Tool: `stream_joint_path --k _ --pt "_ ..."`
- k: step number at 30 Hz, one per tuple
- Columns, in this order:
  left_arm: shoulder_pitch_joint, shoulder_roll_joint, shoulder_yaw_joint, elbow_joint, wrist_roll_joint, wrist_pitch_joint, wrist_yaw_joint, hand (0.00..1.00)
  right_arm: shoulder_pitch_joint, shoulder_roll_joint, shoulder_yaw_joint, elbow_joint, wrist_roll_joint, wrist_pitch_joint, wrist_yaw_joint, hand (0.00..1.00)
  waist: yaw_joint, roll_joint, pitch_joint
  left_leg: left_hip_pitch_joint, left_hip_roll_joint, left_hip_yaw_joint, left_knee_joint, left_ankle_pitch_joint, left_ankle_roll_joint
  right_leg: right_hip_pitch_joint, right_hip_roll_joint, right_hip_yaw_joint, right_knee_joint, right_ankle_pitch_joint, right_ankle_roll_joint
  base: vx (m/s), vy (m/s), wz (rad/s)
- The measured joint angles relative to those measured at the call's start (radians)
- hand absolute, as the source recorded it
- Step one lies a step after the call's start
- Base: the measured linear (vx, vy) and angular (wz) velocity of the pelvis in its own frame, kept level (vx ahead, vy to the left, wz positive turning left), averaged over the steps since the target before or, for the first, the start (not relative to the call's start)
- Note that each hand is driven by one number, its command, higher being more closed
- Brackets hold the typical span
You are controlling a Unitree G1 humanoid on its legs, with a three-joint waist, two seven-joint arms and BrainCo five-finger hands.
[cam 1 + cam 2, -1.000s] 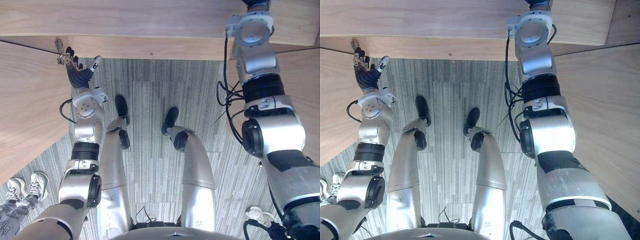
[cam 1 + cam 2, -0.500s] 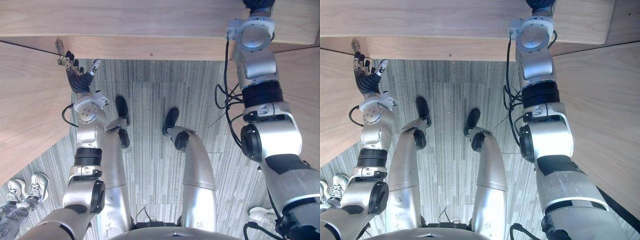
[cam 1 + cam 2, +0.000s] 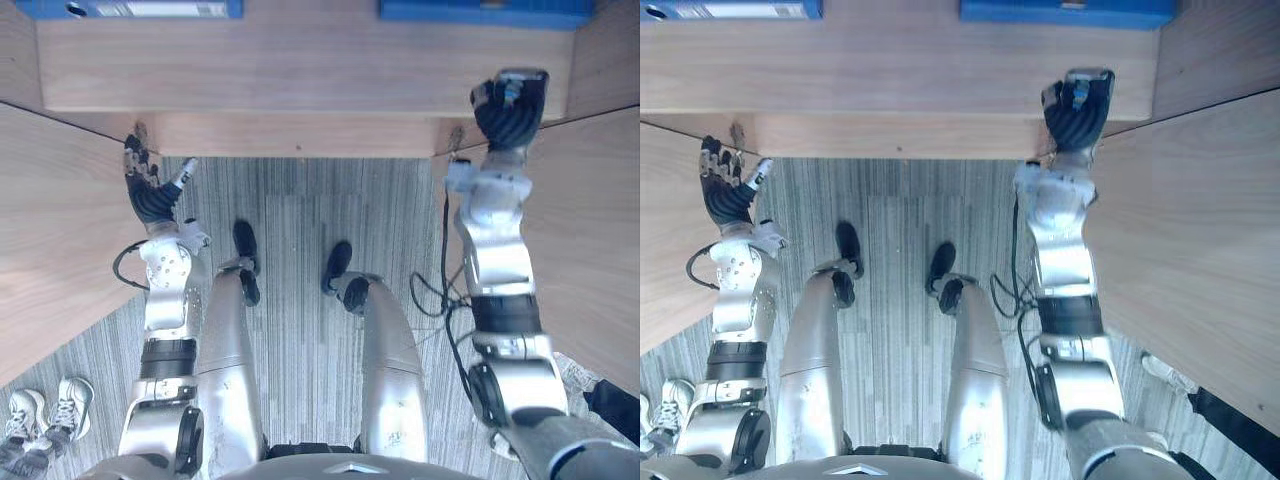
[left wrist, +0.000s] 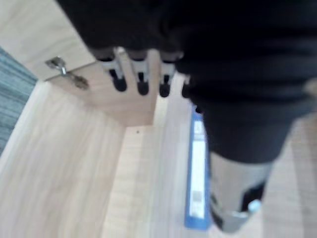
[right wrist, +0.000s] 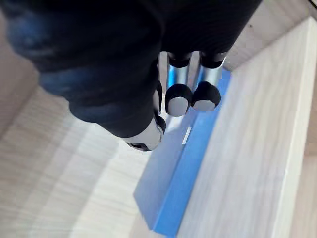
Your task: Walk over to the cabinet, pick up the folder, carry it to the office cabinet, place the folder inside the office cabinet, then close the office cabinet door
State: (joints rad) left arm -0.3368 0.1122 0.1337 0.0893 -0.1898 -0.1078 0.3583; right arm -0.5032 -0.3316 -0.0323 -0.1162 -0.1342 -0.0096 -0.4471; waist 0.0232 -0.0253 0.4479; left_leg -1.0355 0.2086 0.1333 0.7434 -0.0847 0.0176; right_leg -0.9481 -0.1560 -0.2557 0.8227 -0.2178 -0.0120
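Observation:
A blue folder (image 3: pixel 480 10) lies on the right of the wooden cabinet shelf (image 3: pixel 300 65), seen close up (image 5: pixel 183 163) past my right hand's fingers (image 5: pixel 178 96). My right hand (image 3: pixel 510 110) is raised at the shelf's front right edge, just short of that folder, closed and holding nothing. A second blue folder with a white label (image 3: pixel 130 8) lies at the shelf's left, also in the left wrist view (image 4: pixel 197 173). My left hand (image 3: pixel 150 195) is open with spread fingers beside the left door's hinge (image 3: pixel 138 132).
The cabinet's two wooden doors stand open, the left door (image 3: pixel 50 220) and the right door (image 3: pixel 600 230) flanking me. Grey striped carpet (image 3: pixel 300 220) lies below. A person's white shoes (image 3: pixel 45 410) stand at the lower left.
The camera has tilted up, bringing the shelf and both folders into view. My right arm has drawn back, so its hand now shows at the shelf's front edge. The left hand stays by the hinge.

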Motion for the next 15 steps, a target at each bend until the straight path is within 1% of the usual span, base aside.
stream_joint_path --k 2,3,4,5,6,7,9,10,12,13,14,15 --pt "0.042 -0.013 -0.025 -0.002 0.026 0.000 -0.023 0.00 0.100 0.012 0.040 -0.053 -0.032 -0.033 0.034 1.00 0.000 -0.002 -0.017 0.055 0.000 0.006 -0.004 -0.015 -0.003 0.056 0.001 0.005 -0.020 -0.005 0.009 0.04 0.010 -0.06" --pt "0.086 -0.018 -0.045 -0.002 0.045 0.000 -0.037 0.00 0.181 0.023 0.073 -0.093 -0.044 -0.050 0.062 1.00 0.000 -0.004 -0.046 0.095 -0.001 0.013 -0.016 -0.026 -0.002 0.099 0.003 0.007 -0.044 -0.005 0.014 0.06 0.002 -0.05" --pt "0.093 -0.018 -0.049 -0.002 0.047 0.000 -0.038 0.00 0.195 0.027 0.076 -0.101 -0.048 -0.053 0.068 1.00 0.000 -0.005 -0.047 0.106 -0.001 0.014 -0.018 -0.028 -0.002 0.110 0.003 0.007 -0.049 -0.006 0.016 0.10 0.000 -0.03" --pt "0.118 -0.018 -0.061 -0.002 0.058 0.000 -0.043 0.00 0.252 0.048 0.092 -0.132 -0.069 -0.063 0.082 1.00 0.000 -0.006 -0.049 0.157 -0.001 0.018 -0.026 -0.038 -0.002 0.165 0.006 0.007 -0.070 -0.006 0.022 0.10 -0.001 -0.03" --pt "0.152 -0.018 -0.069 -0.002 0.073 0.001 -0.052 0.00 0.304 0.066 0.111 -0.150 -0.071 -0.083 0.112 1.00 -0.002 -0.012 -0.068 0.197 -0.002 0.027 -0.034 -0.049 -0.002 0.204 0.007 0.011 -0.088 -0.004 0.033 0.10 0.000 -0.06" --pt "0.169 -0.019 -0.074 -0.002 0.080 0.001 -0.060 0.00 0.327 0.073 0.121 -0.154 -0.074 -0.095 0.125 1.00 -0.002 -0.014 -0.079 0.216 -0.002 0.031 -0.035 -0.055 0.000 0.222 0.008 0.014 -0.096 -0.002 0.037 0.11 0.012 -0.10" --pt "0.232 -0.034 -0.096 -0.002 0.105 0.003 -0.079 0.00 0.423 0.097 0.152 -0.166 -0.095 -0.119 0.167 1.00 -0.004 -0.019 -0.108 0.301 -0.001 0.047 -0.042 -0.078 0.008 0.309 0.013 0.025 -0.130 -0.002 0.043 0.12 0.036 -0.11" --pt "0.245 -0.037 -0.099 -0.002 0.112 0.004 -0.082 0.00 0.444 0.103 0.158 -0.170 -0.102 -0.122 0.181 1.00 -0.004 -0.020 -0.115 0.321 -0.001 0.051 -0.047 -0.084 0.008 0.330 0.014 0.027 -0.141 -0.001 0.047 0.11 0.052 -0.13" --pt "0.297 -0.052 -0.109 0.002 0.136 0.007 -0.102 0.00 0.530 0.139 0.179 -0.174 -0.109 -0.137 0.223 1.00 -0.010 -0.028 -0.135 0.401 -0.002 0.071 -0.069 -0.099 0.006 0.407 0.018 0.036 -0.183 0.003 0.055 0.09 0.053 -0.14" --pt "0.309 -0.053 -0.116 0.004 0.136 0.008 -0.105 0.00 0.551 0.148 0.182 -0.173 -0.110 -0.139 0.231 1.00 -0.011 -0.029 -0.144 0.416 -0.002 0.075 -0.074 -0.104 0.007 0.423 0.020 0.038 -0.194 0.004 0.057 0.08 0.049 -0.16" --pt "0.331 -0.052 -0.128 0.016 0.137 0.009 -0.112 0.00 0.589 0.169 0.184 -0.160 -0.110 -0.142 0.249 1.00 -0.011 -0.037 -0.160 0.455 -0.004 0.091 -0.095 -0.110 0.002 0.452 0.021 0.049 -0.216 0.007 0.061 0.11 0.042 -0.18" --pt "0.349 -0.052 -0.137 0.049 0.139 0.009 -0.118 0.00 0.610 0.184 0.184 -0.123 -0.120 -0.145 0.264 0.00 -0.016 -0.041 -0.177 0.498 -0.009 0.105 -0.125 -0.109 0.001 0.486 0.022 0.057 -0.247 0.014 0.065 0.11 0.035 -0.20"
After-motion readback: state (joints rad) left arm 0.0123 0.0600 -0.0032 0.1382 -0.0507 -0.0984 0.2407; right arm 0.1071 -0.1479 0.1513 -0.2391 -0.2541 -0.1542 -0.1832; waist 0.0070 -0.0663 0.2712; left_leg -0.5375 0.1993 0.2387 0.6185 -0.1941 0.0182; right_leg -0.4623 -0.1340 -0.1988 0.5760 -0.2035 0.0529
